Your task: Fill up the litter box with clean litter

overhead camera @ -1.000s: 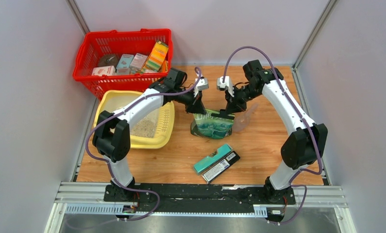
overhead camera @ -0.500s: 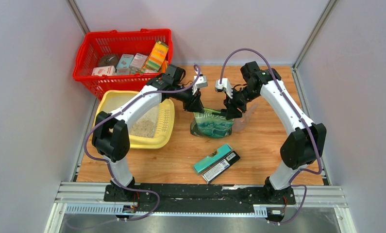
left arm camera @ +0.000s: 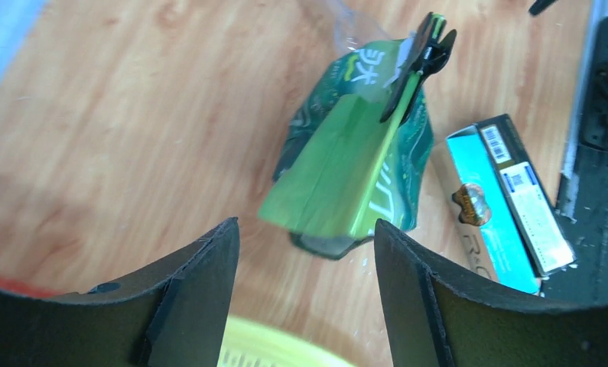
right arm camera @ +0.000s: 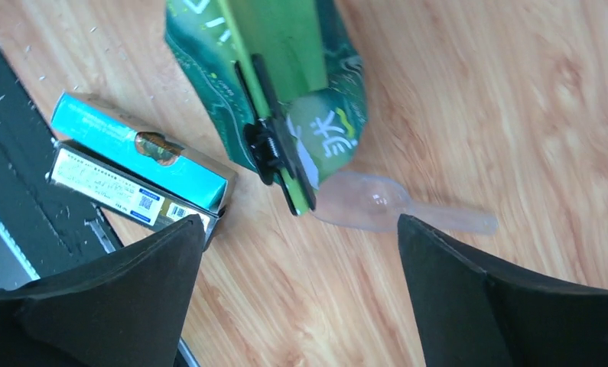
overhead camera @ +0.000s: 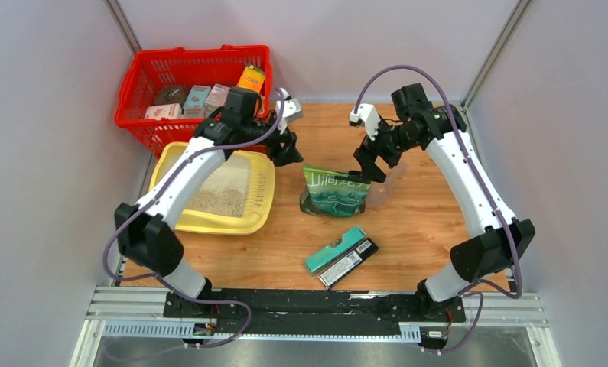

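Note:
The pale-yellow litter box [overhead camera: 263,186] lies on the table's left side, with a patch of beige clean litter [overhead camera: 213,200] on its floor. A green printed bag [overhead camera: 334,192] stands to its right, its folded top held by a black clip [left arm camera: 416,63]. My left gripper [overhead camera: 284,148] hangs open over the box's far right corner, away from the bag [left arm camera: 354,164], and the box rim [left arm camera: 285,348] shows under it. My right gripper [overhead camera: 366,166] is open above the bag's right side, holding nothing. Below it lie the bag [right arm camera: 274,69] and the clip [right arm camera: 272,155].
A translucent scoop [right arm camera: 385,205] lies on the wood right of the bag. Two flat boxes [overhead camera: 340,256], one teal and one black, lie in front of it. A red mesh basket [overhead camera: 193,76] with packets stands at the back left. Grey walls close three sides.
Both grippers have opened and let go of the bag's top. The left arm swung back and left toward the basket; the right arm drew back to the right. The bag stays standing.

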